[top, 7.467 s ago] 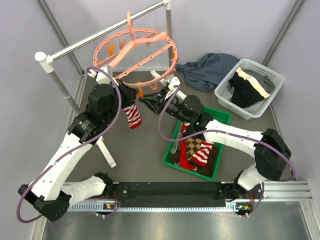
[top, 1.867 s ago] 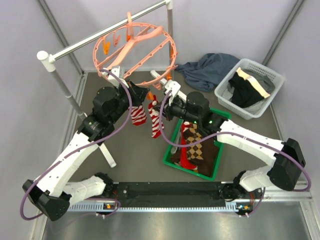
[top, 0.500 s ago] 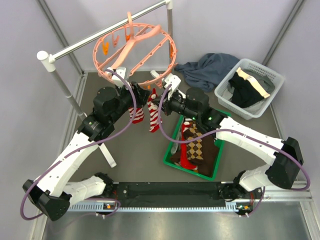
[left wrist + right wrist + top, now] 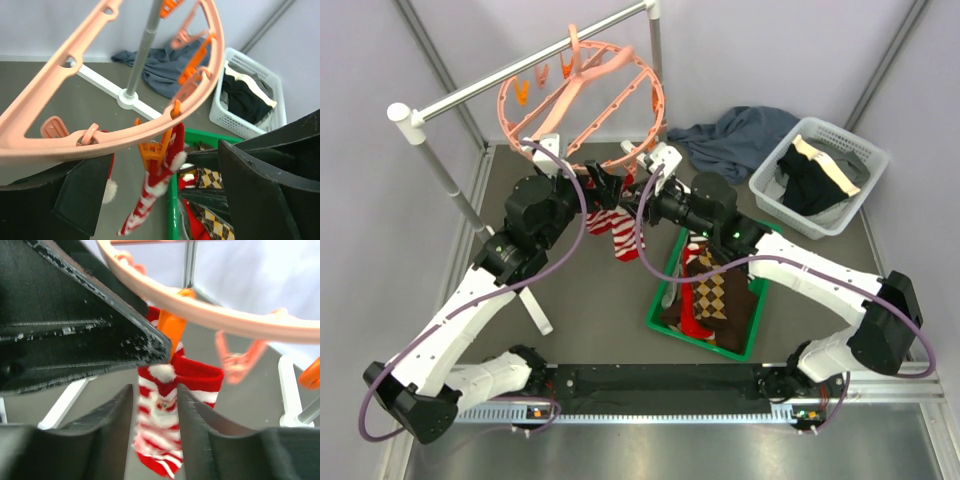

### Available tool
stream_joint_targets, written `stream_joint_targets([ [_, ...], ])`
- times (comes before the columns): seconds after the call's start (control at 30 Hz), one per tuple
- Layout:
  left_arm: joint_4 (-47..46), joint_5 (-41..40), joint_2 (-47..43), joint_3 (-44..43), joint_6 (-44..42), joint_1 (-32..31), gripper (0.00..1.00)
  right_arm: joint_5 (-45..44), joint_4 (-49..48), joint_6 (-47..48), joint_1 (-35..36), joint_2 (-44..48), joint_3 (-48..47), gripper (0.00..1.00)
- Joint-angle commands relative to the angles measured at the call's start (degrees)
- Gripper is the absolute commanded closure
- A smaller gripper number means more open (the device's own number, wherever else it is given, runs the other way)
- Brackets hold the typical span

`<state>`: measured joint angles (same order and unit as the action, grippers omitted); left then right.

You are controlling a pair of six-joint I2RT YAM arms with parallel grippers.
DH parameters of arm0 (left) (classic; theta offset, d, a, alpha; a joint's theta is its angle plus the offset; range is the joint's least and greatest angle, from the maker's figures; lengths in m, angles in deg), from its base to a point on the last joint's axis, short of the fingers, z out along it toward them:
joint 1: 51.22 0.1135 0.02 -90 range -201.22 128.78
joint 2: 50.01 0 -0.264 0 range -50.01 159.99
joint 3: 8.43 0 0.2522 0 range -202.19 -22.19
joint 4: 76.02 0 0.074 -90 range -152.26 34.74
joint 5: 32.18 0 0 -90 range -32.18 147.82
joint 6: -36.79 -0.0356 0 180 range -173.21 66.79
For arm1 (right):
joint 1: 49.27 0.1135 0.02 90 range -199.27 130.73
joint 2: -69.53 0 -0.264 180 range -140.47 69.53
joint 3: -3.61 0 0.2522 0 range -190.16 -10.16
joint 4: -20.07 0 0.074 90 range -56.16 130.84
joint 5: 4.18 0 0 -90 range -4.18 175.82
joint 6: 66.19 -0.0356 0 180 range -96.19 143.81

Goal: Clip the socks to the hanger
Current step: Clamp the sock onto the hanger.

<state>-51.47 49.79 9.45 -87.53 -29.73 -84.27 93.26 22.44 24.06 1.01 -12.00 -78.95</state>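
Hanging from orange clip (image 4: 154, 151), striped sock (image 4: 145, 202) between fingers of spread left hand (image 4: 165, 152), right hand (image 4: 155, 392) grip unclear

Both arms reach forward and upward, wrists nearly meeting; the left claw (image 4: 165, 187) gapes wide, the right claw (image 4: 147, 371) stands narrowly parted.

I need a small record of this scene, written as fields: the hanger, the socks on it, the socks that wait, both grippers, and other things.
hanger: pink ring, hung on the grey rail
clipped: striped sock hangs from an orange clip
beside it: second striped sock, its clip not clear
waiting: argyle and red socks in the green tray
left gripper: open, under the ring
right gripper: open, striped sock seen through the gap
others: white basket with dark garments; blue-grey cloth
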Motion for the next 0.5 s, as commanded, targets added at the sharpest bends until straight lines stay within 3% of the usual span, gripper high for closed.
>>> stream_joint_targets([
  [0.0,-3.05,-6.81,-1.54,0.48,1.39,0.01,0.09,1.95,-7.23,-3.49,-2.64,1.20,1.02,0.56],
  [0.23,-2.96,-9.11,-0.66,-0.40,0.60,0.19,0.08,8.99,-18.38,-5.18,-9.93,2.44,8.76,0.47],
  [0.47,-2.09,-9.02,-0.84,-1.19,0.51,0.19,0.08,17.67,-23.49,-1.57,-11.52,-1.07,7.54,0.44],
])
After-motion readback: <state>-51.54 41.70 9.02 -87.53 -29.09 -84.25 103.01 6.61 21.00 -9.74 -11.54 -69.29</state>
